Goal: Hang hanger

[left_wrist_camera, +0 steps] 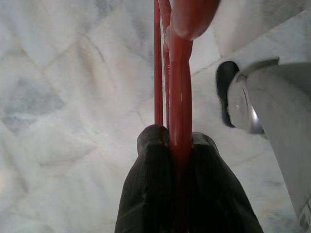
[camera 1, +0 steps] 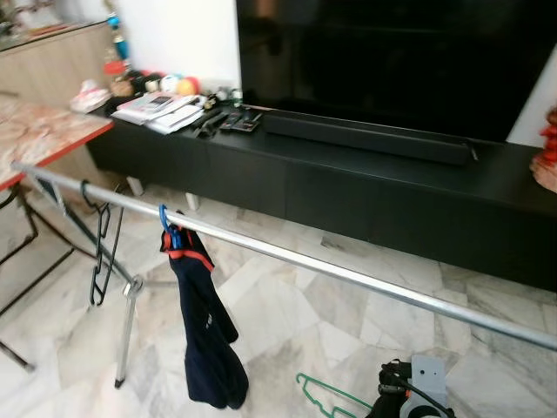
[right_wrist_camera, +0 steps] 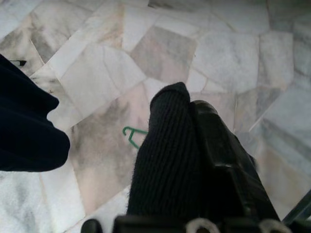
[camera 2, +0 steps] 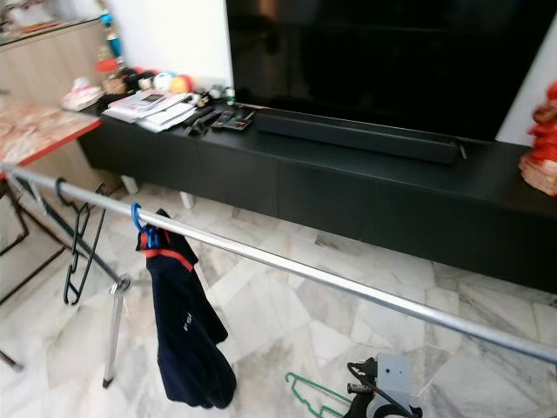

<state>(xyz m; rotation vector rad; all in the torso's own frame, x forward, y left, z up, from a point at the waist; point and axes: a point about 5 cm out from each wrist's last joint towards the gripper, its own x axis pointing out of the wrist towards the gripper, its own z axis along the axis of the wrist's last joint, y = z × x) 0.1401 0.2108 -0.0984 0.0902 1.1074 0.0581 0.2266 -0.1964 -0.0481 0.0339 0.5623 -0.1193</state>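
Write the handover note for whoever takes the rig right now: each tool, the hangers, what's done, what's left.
Left tool: shut on a red hanger, held low over the marble floor.
Right tool: fingers together, nothing visibly held, above the floor near the green hanger lying there.
Rail: already carries a black hanger and a blue hanger with a dark garment.
Done: red hanger picked up.
Left: hook it on the rail. The green one probably comes next.

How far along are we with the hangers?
Done: a blue hanger with a dark garment and a black hanger hang on the rail. In hand: the left hand grips a red hanger. Left: hanging it; a green hanger lies on the floor.
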